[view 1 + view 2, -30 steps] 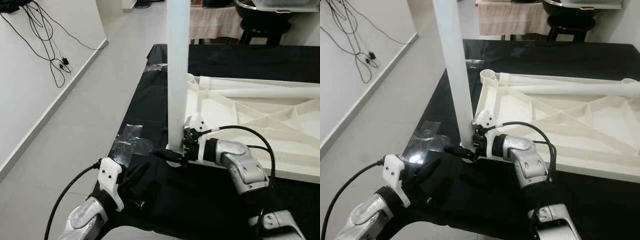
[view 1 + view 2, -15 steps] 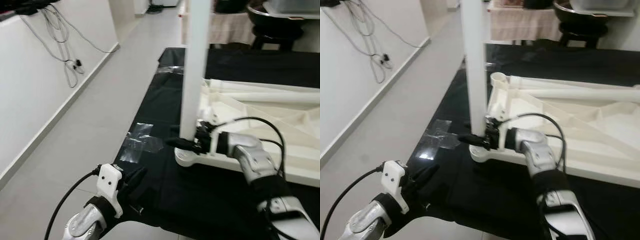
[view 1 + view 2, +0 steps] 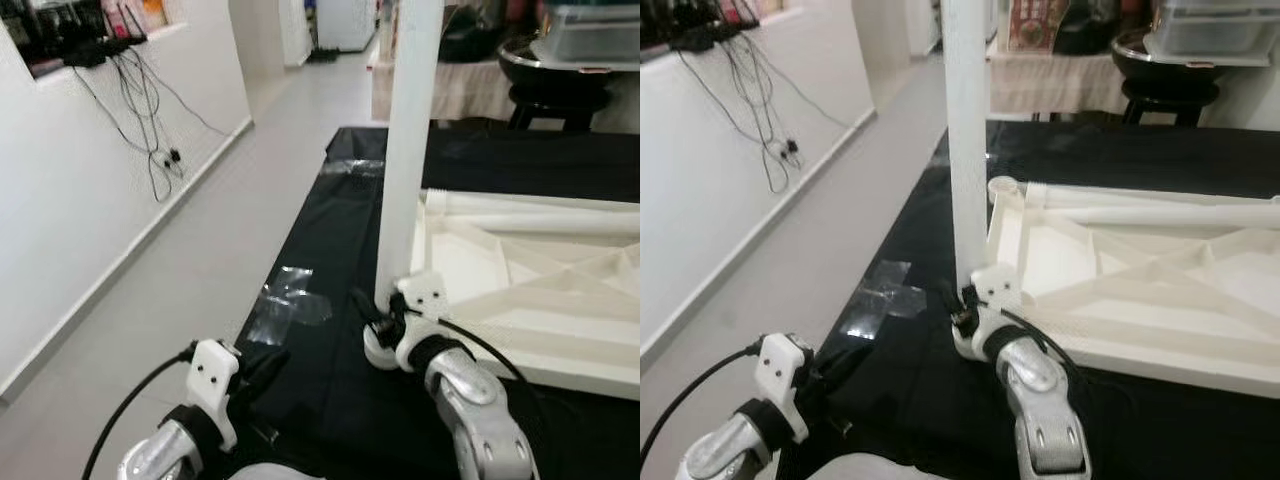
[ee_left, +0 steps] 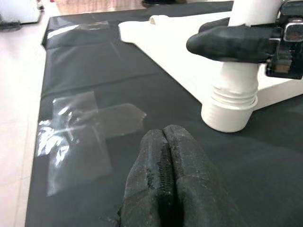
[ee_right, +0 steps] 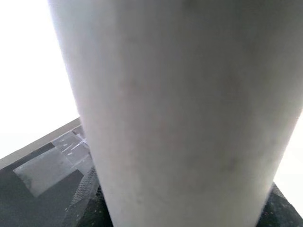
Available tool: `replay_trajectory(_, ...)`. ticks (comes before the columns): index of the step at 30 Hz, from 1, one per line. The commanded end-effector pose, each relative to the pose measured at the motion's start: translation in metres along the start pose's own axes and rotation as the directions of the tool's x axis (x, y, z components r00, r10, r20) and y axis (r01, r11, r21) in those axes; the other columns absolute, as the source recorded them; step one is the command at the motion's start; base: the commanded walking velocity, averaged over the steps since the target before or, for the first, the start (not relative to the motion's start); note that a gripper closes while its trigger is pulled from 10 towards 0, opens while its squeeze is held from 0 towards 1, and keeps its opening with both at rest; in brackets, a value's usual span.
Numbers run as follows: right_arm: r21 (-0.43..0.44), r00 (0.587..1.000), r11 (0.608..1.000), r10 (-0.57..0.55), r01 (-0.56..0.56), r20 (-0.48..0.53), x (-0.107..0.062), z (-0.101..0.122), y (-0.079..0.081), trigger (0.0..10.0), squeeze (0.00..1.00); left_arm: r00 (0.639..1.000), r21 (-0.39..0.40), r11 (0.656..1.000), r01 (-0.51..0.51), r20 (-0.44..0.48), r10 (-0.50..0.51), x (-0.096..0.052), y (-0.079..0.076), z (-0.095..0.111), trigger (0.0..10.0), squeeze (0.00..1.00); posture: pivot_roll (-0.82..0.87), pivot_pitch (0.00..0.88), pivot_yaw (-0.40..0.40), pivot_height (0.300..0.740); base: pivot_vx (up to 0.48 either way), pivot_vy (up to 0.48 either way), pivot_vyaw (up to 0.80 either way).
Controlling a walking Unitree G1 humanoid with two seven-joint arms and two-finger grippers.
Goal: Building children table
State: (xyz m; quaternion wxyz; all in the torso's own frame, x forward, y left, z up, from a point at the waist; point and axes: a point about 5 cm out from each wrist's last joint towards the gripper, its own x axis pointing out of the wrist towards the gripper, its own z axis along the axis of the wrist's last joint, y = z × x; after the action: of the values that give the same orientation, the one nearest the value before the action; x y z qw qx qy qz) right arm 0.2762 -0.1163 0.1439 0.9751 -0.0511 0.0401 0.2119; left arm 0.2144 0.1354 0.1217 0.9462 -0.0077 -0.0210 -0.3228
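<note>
Closer now, right fingers [image 4: 227, 42] still clasp upright table leg [image 3: 408, 170].

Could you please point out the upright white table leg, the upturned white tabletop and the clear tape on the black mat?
table leg [image 3: 405, 170], left eye view, middle of its shaft.
tabletop [image 3: 1120, 265], right eye view, ribbed underside.
clear tape [image 4: 80, 130], left wrist view, centre of the patch.
</note>
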Motion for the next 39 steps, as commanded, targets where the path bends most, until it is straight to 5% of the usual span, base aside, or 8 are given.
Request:
replay_trajectory(1, 0.062, 0.986, 0.996, 0.071, -0.063, -0.148, -0.001, -0.028, 0.009, 10.0, 0.00, 1.000, 0.002, 1.000, 0.003, -0.031, -0.003, -0.001, 0.003, -0.006, 10.0, 0.00, 0.00, 0.088, 0.082, 0.740, 0.000, 0.000, 0.00)
replay_trajectory(5, 0.120, 0.978, 0.977, 0.189, -0.178, -0.086, 0.001, -0.018, 0.018, 10.0, 0.08, 1.000, 0.002, 1.000, -0.010, -0.028, 0.010, -0.001, 0.004, -0.007, 10.0, 0.00, 0.00, 0.079, 0.077, 0.740, 0.000, 0.000, 0.00)
replay_trajectory(6, 0.153, 0.955, 0.945, 0.296, -0.289, -0.027, 0.002, -0.009, 0.026, 10.0, 1.00, 1.000, 0.003, 1.000, -0.012, -0.027, 0.012, 0.000, 0.004, -0.007, 10.0, 0.00, 0.00, 0.073, 0.078, 0.740, 0.000, 0.000, 0.00)
replay_trajectory(11, 0.050, 0.782, 0.781, 0.617, -0.622, 0.089, 0.002, 0.017, 0.023, 10.0, 1.00, 1.000, 0.001, 1.000, -0.007, -0.027, 0.007, 0.002, 0.003, -0.009, 10.0, 0.00, 0.01, 0.064, 0.090, 0.740, 0.000, 0.000, 0.00)
replay_trajectory(12, 0.006, 0.754, 0.755, 0.655, -0.656, 0.058, 0.004, 0.016, 0.016, 10.0, 0.00, 1.000, 0.001, 1.000, -0.003, -0.029, 0.003, 0.002, 0.002, -0.009, 10.0, 0.00, 0.01, 0.060, 0.089, 0.740, 0.000, 0.000, 0.00)
replay_trajectory(26, 0.043, 0.611, 0.616, 0.786, -0.787, -0.093, 0.043, 0.011, -0.024, 10.0, 0.00, 0.998, 0.004, 0.999, 0.047, -0.050, -0.046, 0.001, -0.007, -0.010, 10.0, 0.00, 0.05, 0.074, 0.094, 0.740, 0.000, 0.000, 0.00)
replay_trajectory(30, 0.089, 0.582, 0.589, 0.808, -0.804, -0.088, 0.048, 0.009, -0.026, 0.0, 0.00, 0.997, 0.010, 0.999, 0.054, -0.055, -0.053, 0.001, -0.009, -0.010, 10.0, 0.00, 0.06, 0.080, 0.097, 0.740, 0.000, 0.000, 0.00)
replay_trajectory(39, 0.117, 0.590, 0.596, 0.803, -0.795, -0.085, 0.037, -0.007, -0.044, 0.0, 0.00, 0.997, 0.015, 0.998, 0.057, -0.055, -0.056, 0.000, -0.009, -0.008, 10.0, 0.00, 0.03, 0.103, 0.101, 0.740, 0.000, 0.000, 0.00)
